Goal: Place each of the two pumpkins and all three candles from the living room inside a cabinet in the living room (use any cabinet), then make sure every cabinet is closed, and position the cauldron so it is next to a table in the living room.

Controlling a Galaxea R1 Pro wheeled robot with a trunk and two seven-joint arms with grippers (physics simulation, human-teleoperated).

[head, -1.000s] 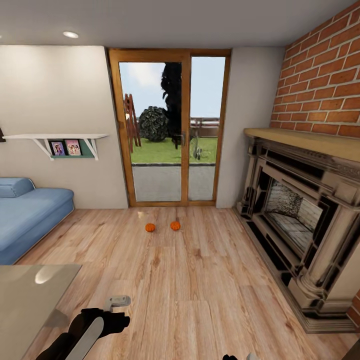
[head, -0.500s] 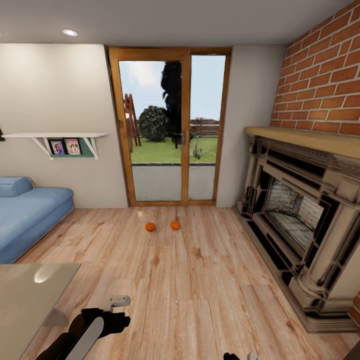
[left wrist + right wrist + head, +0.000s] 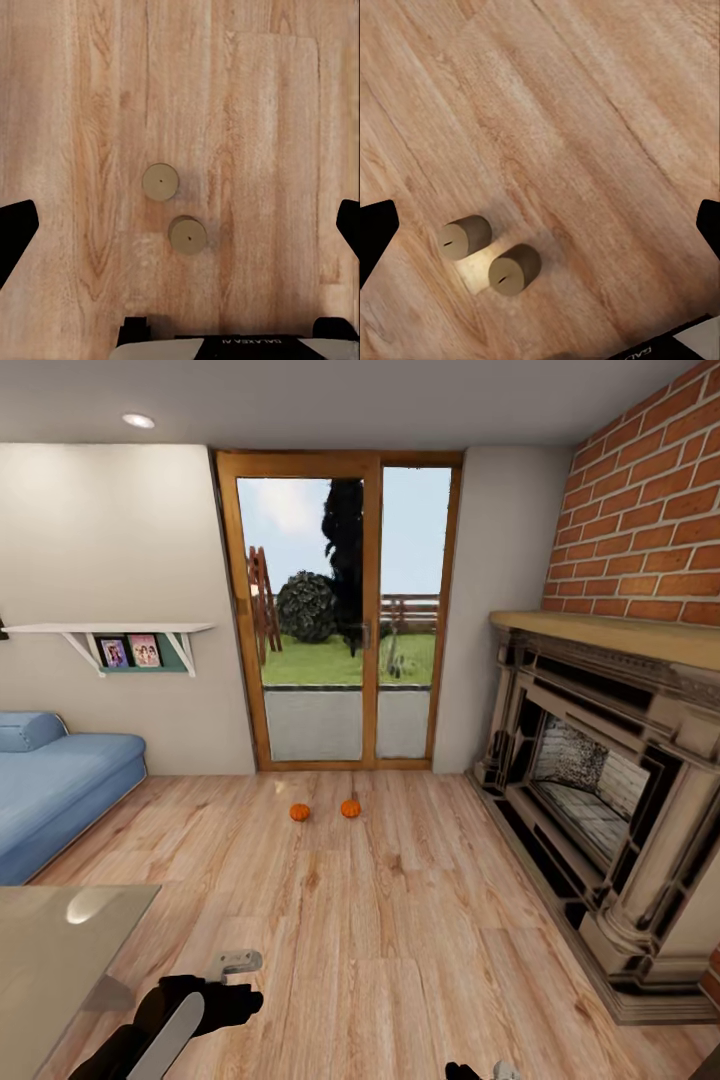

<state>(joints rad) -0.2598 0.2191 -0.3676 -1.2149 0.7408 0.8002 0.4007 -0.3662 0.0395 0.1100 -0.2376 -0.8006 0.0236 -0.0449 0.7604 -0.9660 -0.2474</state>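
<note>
Candles are seen standing upright on the wooden floor [image 3: 90, 90] beneath both arms. In the left wrist view, one candle [image 3: 160, 182] and a second candle [image 3: 187, 235] are viewed from straight above, so only their round tops with small wicks are shown; their long axes run vertically, toward the camera. They are set just beside each other, between the spread black fingertips [image 3: 16, 236] of the left gripper [image 3: 180, 232], whose jaws are held wide apart with nothing clasped. In the right wrist view two candles, one [image 3: 464, 237] and its neighbour [image 3: 514, 268], are seen at a slant, nearer one fingertip of the right gripper [image 3: 540, 236], which is likewise spread and holds nothing.

In the head view, the grey table [image 3: 50, 960] lies at the near left, the left arm beside it. Well ahead, two pumpkins [image 3: 299, 812] and [image 3: 350, 809] rest side by side on the floor before the glass door [image 3: 340, 610], stems up. A fireplace [image 3: 600, 780] stands at the right.
</note>
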